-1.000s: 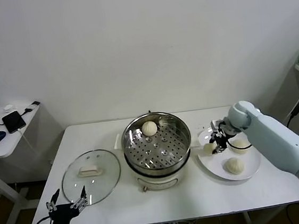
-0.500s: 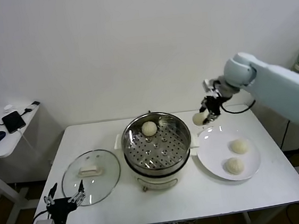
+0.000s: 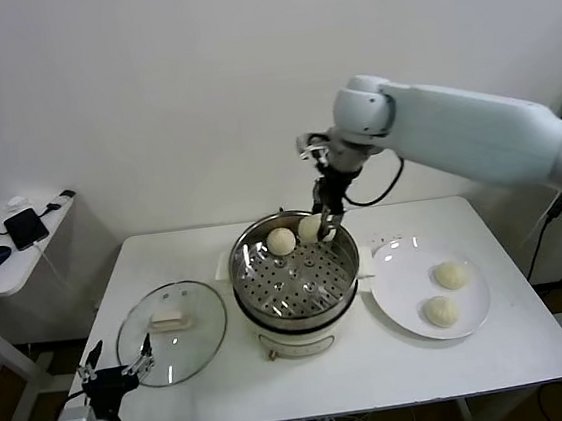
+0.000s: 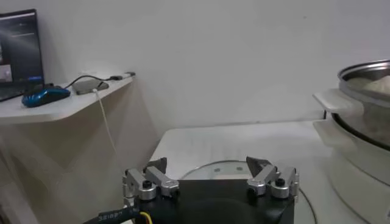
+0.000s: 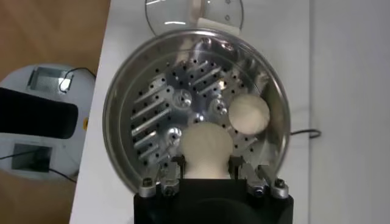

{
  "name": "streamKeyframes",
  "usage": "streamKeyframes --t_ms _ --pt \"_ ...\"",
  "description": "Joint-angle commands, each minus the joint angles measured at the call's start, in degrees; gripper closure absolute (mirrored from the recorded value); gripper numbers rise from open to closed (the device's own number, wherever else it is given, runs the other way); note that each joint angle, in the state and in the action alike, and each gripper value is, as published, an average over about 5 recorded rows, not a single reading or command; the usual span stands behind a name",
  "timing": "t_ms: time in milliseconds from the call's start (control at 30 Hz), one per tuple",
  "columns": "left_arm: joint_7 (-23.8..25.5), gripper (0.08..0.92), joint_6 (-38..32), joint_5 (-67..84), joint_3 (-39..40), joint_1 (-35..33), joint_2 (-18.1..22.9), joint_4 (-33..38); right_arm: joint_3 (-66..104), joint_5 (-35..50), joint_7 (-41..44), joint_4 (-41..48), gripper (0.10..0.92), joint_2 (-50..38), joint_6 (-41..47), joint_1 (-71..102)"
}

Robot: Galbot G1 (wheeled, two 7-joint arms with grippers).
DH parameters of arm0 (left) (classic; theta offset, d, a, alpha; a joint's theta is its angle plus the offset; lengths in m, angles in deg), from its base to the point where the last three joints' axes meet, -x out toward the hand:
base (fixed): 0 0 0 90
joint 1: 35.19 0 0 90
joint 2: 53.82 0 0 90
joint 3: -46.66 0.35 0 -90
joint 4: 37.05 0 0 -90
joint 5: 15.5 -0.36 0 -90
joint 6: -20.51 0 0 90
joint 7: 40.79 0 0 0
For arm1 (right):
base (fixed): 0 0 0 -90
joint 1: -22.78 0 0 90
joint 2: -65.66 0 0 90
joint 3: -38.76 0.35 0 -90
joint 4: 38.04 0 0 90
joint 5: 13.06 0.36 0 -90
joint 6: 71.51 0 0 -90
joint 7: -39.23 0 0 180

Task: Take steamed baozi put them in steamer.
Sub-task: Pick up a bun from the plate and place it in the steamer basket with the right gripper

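Note:
My right gripper (image 3: 319, 220) is shut on a cream-white baozi (image 3: 311, 228) and holds it over the back right rim of the steel steamer (image 3: 297, 305). In the right wrist view the held baozi (image 5: 206, 148) sits between my fingers above the perforated tray (image 5: 158, 115). A second baozi (image 3: 280, 241) lies on the tray at the back; it also shows in the right wrist view (image 5: 248, 113). Two more baozi (image 3: 451, 274) (image 3: 439, 310) lie on the white plate (image 3: 401, 303). My left gripper (image 3: 115, 377) is open and empty at the table's front left corner.
The round glass lid (image 3: 171, 333) lies flat on the table left of the steamer, also in the left wrist view (image 4: 210, 169). A side desk (image 3: 6, 270) with a phone and mouse stands at the far left. The wall is close behind the table.
My right gripper lifted a baozi off the plate and carried it left, from above the plate to over the steamer's back right rim. The left arm barely moved.

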Motion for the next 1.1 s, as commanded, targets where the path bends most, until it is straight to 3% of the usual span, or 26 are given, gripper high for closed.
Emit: streamKeyframes --t_ms 33,300,767,967,1100 --pt "-0.04 0.177 0.3 1.68 -0.3 1.04 0.08 -2.04 -3.71 1.99 -3.44 12.89 0.525 19.21 6.4 6.98" --pt "-0.01 0.177 0.56 2.79 -0.54 1.87 -0.02 -2.67 -3.43 -1.36 -4.29 20.61 0.525 25.97 7.0 11.51" --pt "0.0 0.177 0.89 2.95 0.03 2.15 0.32 -2.82 0.85 -5.79 -5.49 19.6 0.516 24.47 6.94 14.81" --pt "0.18 0.177 1.21 3.21 -0.87 1.85 0.37 -2.53 2.06 -5.66 -5.06 11.2 0.382 17.58 7.1 11.77" --pt "0.43 0.177 1.69 3.84 -1.52 1.58 0.45 -2.02 2.31 -6.39 -4.18 2.12 0.266 8.39 7.03 7.88"
